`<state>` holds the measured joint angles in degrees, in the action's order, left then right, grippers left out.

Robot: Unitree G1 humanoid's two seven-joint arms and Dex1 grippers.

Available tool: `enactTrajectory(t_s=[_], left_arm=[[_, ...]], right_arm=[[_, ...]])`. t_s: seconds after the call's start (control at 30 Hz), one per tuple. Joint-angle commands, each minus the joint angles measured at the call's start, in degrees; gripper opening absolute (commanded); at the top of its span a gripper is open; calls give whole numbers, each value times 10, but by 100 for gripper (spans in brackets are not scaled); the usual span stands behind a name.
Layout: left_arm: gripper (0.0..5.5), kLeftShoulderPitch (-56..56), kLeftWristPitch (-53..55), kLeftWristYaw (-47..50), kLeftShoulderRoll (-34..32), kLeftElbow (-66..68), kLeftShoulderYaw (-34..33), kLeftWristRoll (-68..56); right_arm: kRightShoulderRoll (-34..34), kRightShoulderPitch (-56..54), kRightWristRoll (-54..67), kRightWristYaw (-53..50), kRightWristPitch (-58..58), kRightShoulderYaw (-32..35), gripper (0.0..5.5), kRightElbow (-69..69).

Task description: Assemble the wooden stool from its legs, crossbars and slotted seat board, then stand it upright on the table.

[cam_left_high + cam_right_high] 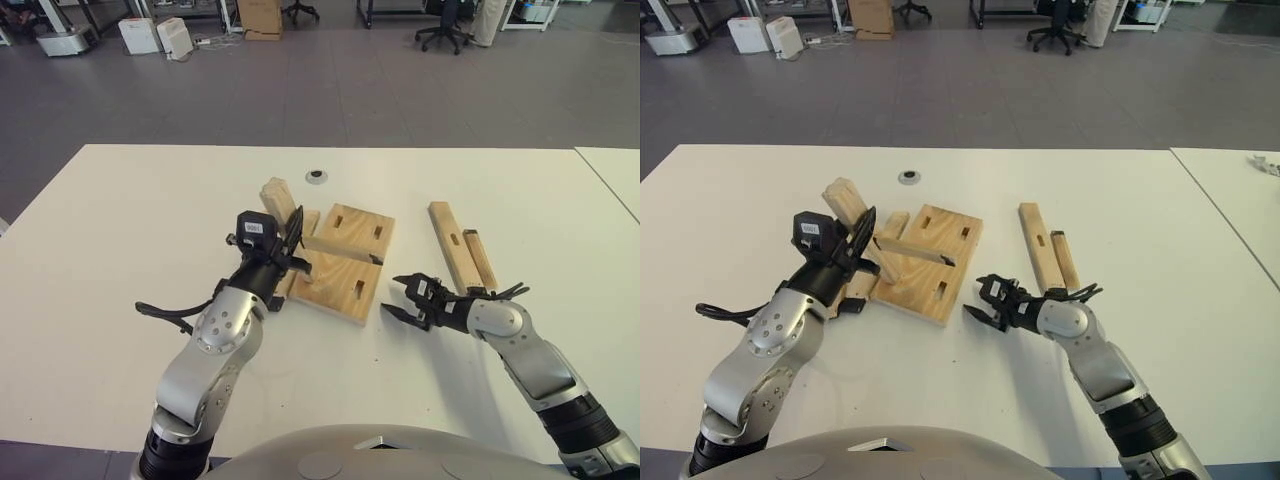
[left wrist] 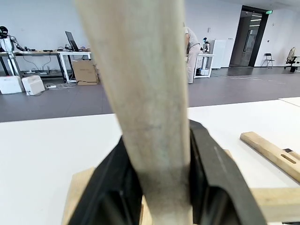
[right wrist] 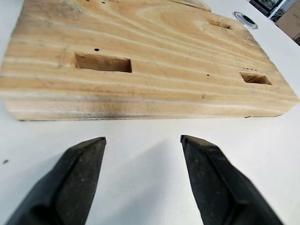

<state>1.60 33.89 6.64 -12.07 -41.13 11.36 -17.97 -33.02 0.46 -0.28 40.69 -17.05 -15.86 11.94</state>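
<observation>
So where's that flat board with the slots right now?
The slotted seat board lies flat mid-table in the head views, between the left gripper, which holds a wooden bar over it, and the right gripper by its near-right corner.

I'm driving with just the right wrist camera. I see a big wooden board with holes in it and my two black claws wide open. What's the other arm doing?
Observer: The left gripper is shut on a wooden piece, right by the left edge of the seat board.
Operator: Where are the legs?
Observer: A long slotted leg lies flat on the table, to the right of the board, with a shorter piece alongside it.
Operator: Anything on the board?
Observer: A thin crossbar reaches across its middle from the left gripper's side.
</observation>
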Motion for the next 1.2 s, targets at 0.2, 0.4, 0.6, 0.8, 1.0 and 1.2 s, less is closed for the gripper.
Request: enactTrajectory(t_s=[0.2,0.4,0.6,0.8,1.0,1.2], left_arm=[[285,-47,7,-58,59,-34,-82,-122],[375,-115,108,-36,68,-35,-137,-404],[470,-135,119,10,27,-35,-146,-562],[490,-212,51,1,-74,38,-215,-432],[490,-108,44,-70,-159,224,5,-133],[451,-76,57,-115,-116,314,55,-58]], right_arm=[[-3,-38,1,-12,-2,38,298,-33],[-49,-165,63,-25,-29,196,298,-91],[-65,-196,64,-28,-18,218,298,-116],[-49,-188,62,-42,-10,214,298,-123],[-34,-178,53,-50,4,195,298,-149],[-24,-178,42,-52,13,179,298,-166]])
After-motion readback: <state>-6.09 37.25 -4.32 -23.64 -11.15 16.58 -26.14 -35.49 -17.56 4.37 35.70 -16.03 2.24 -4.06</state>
